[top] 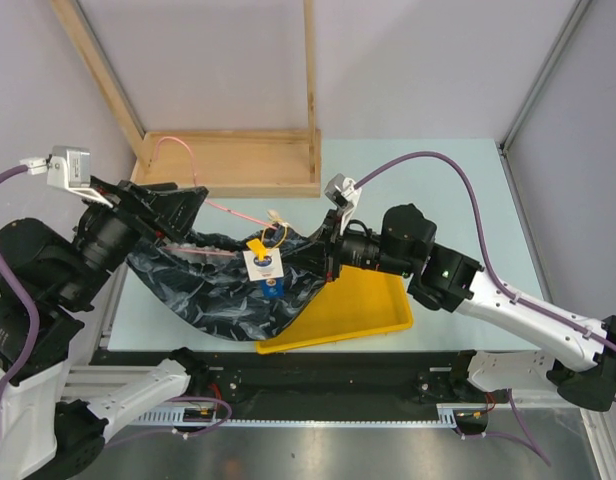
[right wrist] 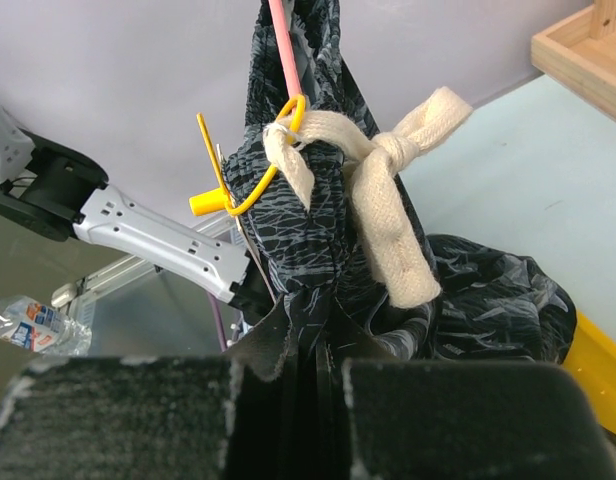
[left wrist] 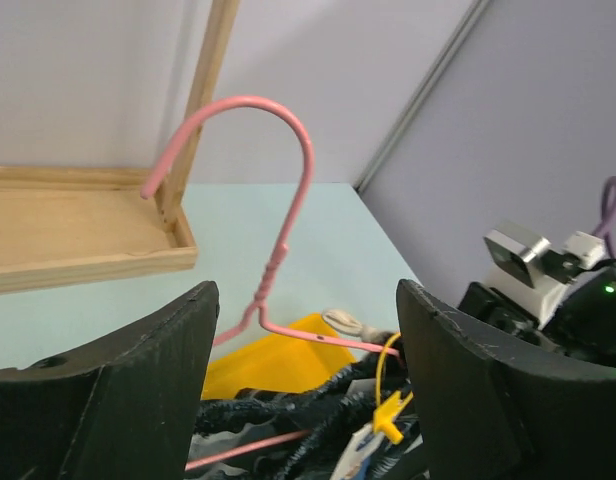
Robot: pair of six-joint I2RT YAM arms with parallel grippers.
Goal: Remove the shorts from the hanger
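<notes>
Shorts (top: pixel 223 290) sag mid-table on the hanger (left wrist: pixel 306 180), right gripper (right wrist: pixel 318 365) clamped shut on their 3 o'clock end, left gripper (left wrist: pixel 306 300) at 9 o'clock, jaws wide around the hanger neck, gripping nothing; likely next: close left on the wire, right pulls fabric off toward 3 o'clock.

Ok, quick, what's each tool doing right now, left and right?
Left tool: open, fingers wide apart, nothing clamped.
Right tool: closed, pinching the shorts.
</notes>
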